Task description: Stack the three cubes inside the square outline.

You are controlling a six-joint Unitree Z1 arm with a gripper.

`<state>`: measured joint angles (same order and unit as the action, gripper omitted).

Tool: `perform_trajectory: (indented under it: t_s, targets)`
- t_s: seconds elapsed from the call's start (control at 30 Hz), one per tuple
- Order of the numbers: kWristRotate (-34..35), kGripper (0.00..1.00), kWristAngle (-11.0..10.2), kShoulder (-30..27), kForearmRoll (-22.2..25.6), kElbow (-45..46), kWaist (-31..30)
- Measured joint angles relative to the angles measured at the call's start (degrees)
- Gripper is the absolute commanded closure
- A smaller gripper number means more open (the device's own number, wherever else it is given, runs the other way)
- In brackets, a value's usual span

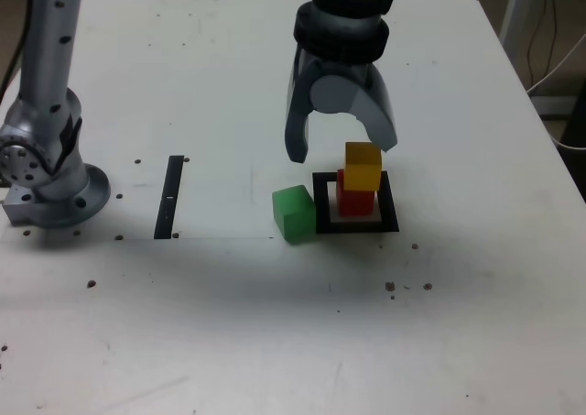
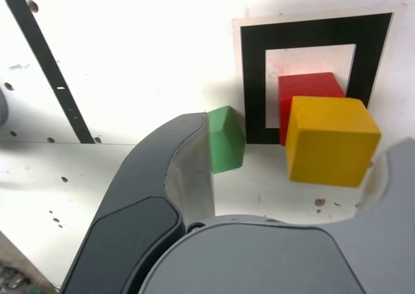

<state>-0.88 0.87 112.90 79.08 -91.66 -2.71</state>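
The gripper (image 1: 341,149) stands wide above yellow (image 1: 363,166), stacked on red (image 1: 355,200); it should rise straight, staying clear of both, before turning to green (image 1: 294,213) beside it.

A white table (image 1: 458,323), dotted with dark spots, carries the arm's base (image 1: 69,204) toward the edge on the exterior view's left. From there toward the opposite edge come a narrow black strip (image 1: 169,198), a green cube (image 1: 294,214) and a thick black square outline (image 1: 388,202) around a red cube (image 1: 355,200). A thin seam (image 1: 220,239) runs between the table's side edges.
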Motion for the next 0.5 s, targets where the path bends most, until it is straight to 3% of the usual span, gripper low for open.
perform_trajectory:
  t_s: [0.5]
  targets:
    - [2.1,0.00,1.7,-8.3,-6.7,14.8,-3.3]
